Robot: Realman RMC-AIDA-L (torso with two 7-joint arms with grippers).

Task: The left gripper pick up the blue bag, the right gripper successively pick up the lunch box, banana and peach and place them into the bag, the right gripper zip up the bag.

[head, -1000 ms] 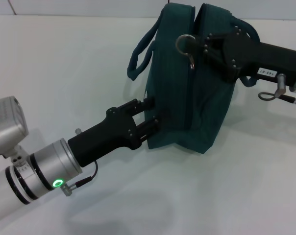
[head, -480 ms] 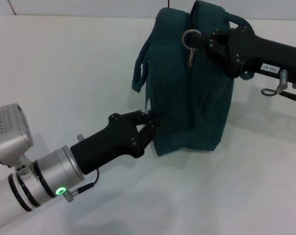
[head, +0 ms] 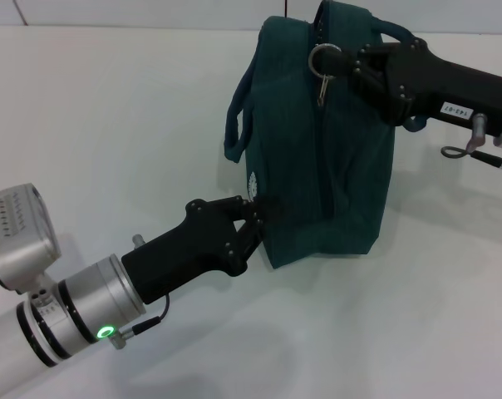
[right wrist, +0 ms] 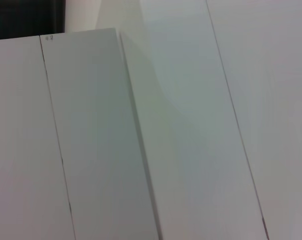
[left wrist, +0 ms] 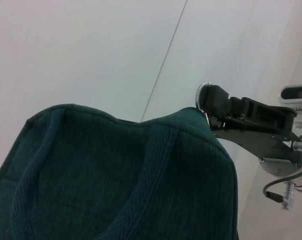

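I see the blue bag [head: 326, 141] upright on the white bench [head: 110, 125]; my left gripper [head: 253, 218] has its fingers pinched on the bag's lower corner; the right gripper [head: 344, 66] has its fingers clamped at the zipper ring [head: 319, 58]; I'd brace the corner firmly and pull the ring straight along the zip.

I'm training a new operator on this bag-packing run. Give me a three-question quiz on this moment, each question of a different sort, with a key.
1. True or false: the blue bag lies flat on the table.
2. The right gripper is at the bag's: A) bottom corner B) zipper ring C) loose handle.
3. Fill in: the left gripper pinches the bag's lower ____.

Key: 1 false, it stands upright; 2 B; 3 corner.
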